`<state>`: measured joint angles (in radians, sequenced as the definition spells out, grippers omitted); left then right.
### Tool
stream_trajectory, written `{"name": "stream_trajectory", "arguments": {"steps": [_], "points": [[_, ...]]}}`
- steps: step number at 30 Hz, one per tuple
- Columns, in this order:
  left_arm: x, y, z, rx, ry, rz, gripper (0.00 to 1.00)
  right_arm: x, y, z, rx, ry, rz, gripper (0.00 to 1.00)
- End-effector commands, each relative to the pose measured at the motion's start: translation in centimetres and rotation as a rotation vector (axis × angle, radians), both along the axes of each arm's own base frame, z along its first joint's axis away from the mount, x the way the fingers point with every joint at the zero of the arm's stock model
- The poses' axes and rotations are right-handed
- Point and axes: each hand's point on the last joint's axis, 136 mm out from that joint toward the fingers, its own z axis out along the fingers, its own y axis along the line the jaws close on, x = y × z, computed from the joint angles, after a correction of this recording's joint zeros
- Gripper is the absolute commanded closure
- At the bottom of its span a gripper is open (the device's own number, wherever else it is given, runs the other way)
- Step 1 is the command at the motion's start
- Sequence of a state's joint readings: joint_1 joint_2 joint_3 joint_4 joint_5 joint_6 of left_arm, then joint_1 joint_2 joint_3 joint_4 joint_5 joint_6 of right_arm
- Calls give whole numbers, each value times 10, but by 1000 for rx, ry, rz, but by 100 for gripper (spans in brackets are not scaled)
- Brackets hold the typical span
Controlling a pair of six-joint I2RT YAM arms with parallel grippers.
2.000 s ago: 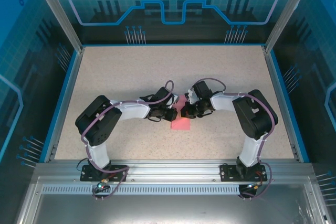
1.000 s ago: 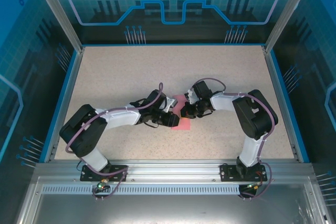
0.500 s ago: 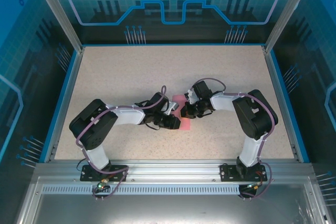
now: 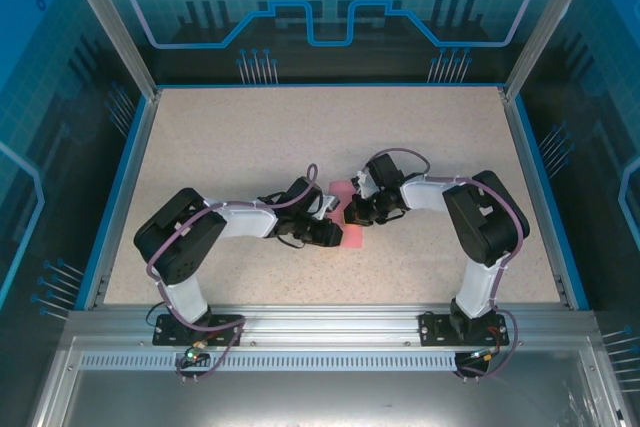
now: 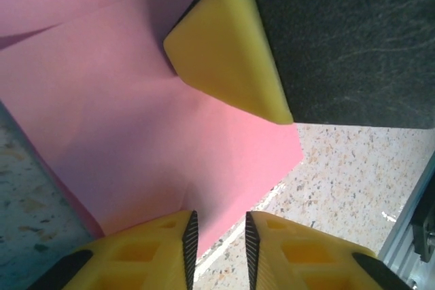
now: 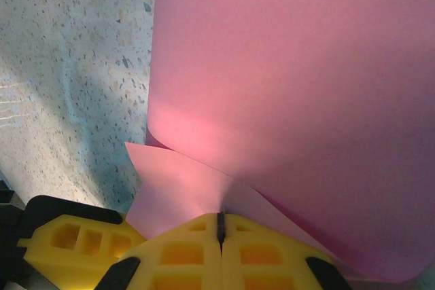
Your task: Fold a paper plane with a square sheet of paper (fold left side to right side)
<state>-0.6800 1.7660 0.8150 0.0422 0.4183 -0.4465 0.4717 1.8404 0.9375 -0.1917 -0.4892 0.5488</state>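
Sheet of paper (image 4: 351,237): pink, lying about mid-tabletop (image 4: 230,137), a little toward the near edge. Already doubled over, with a second layer lapped on the first and a soft rolled bend along one side in the right wrist view (image 6: 292,86). Not yet creased flat.

Step in hand, as judged: the left-to-right fold, at the stage of holding and flattening.

Right claw (image 6: 219,221): clenched, tips down on the paper about its middle, apparently pinning it. Cannot tell whether a layer is nipped between the tips.

Left claw (image 5: 219,225): parted by a narrow gap, grasping nothing, poised over the near corner of the paper (image 5: 136,100), just beside the right claw (image 4: 358,212).

Next move, as judged: press down and sweep along the rolled bend to set a sharp crease. Needs edges kept aligned under the pin; thin paper likely to skid or buckle if pushed sideways.

Writing: none legible on paper or claws. Blue gear and line graphics on the walls, no text made out.
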Motion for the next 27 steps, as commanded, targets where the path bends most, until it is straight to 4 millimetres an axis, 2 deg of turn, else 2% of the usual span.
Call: {"name": "stream_trajectory", "arguments": {"steps": [1,8,11,20,27], "points": [[-11,17,-15,71,31,28,76,-9,-3,-11,-36,33,21,100],[-22,24,-21,65,48,36,85,-6,10,21,70,-63,86,100],[-22,25,-22,67,46,38,86,-13,13,25,50,-64,125,100],[-21,24,-24,68,42,39,86,-32,29,5,3,-9,180,100],[-20,25,-26,75,45,45,86,-32,17,-11,-86,13,187,100]]}}
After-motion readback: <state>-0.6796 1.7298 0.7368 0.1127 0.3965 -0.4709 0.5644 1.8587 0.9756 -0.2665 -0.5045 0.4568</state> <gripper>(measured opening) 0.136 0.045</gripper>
